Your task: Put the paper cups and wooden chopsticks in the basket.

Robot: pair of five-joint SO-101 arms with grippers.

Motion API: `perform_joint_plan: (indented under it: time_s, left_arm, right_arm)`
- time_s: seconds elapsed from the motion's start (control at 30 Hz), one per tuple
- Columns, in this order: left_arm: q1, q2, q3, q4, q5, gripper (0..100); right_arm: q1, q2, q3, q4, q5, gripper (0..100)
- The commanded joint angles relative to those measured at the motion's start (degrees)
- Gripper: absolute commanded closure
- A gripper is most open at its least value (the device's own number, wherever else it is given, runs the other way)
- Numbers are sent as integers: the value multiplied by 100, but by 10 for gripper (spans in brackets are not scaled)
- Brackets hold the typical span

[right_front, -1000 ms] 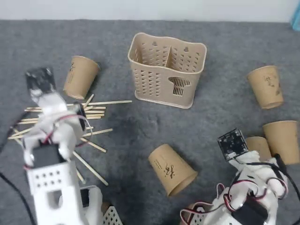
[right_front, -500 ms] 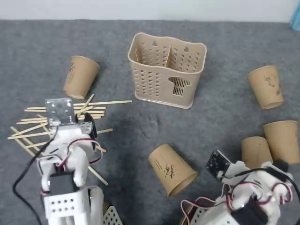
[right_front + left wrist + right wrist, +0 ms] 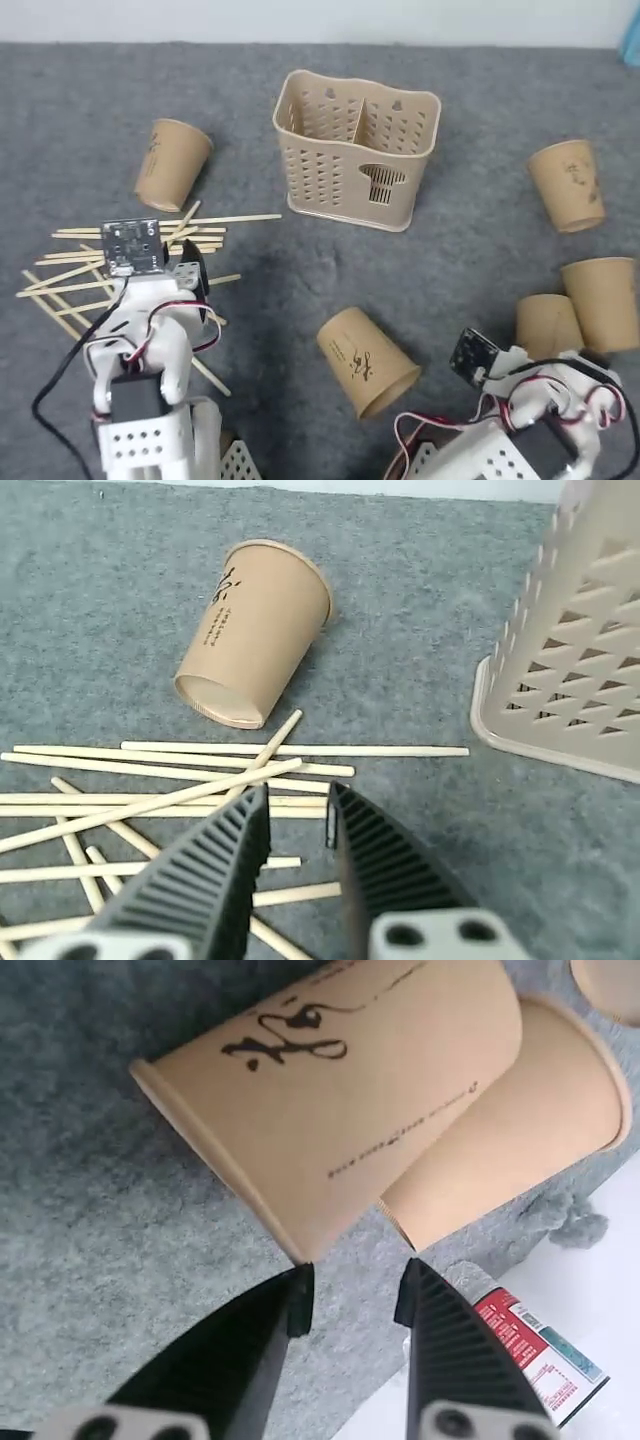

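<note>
We find the chopsticks (image 3: 130, 802) scattered flat near the table's (image 3: 480, 120) left edge, most with their long axis running from the left edge toward the right. The left gripper (image 3: 298, 805) hovers over the near side of the pile, jaws a narrow slot apart with nothing in it. That slot closes along the sticks rather than across them, so we judge the wrist needs a roll before a pinch will bite. The left cup (image 3: 172, 163) lies on its side just beyond the pile, also nearer this arm.

The right gripper (image 3: 355, 1290), jaws parted and empty, sits by the near right corner with the near cup's (image 3: 350, 1090) rim just ahead of its tips. That cup lies tipped over, with a second cup (image 3: 510, 1150) right beside it. The middle cup (image 3: 367, 362) lies between the two arms. The basket (image 3: 340, 170) stands upright at the far middle, well apart from both arms, and we see nothing inside it.
</note>
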Motion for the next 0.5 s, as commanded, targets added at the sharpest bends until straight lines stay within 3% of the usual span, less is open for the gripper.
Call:
perform_joint_plan:
  time_s: [0.0,0.1,0.2,0.37,0.47]
  left_arm:
    - [53,-35,-22,-167,-53,910]
    - [53,-26,-13,-167,-53,910]
    - [53,-26,-13,-167,-53,910]
    - [35,-26,-13,-167,-53,910]
    - [26,-26,-13,-167,-53,910]
  right_arm:
    - [40,40,220,171,229,817]
    - [22,75,-334,224,149,817]
    - [-470,75,-985,444,-422,817]
    - [-936,119,-2224,1974,-730,817]
    - [-840,514,-2409,2062,-756,817]
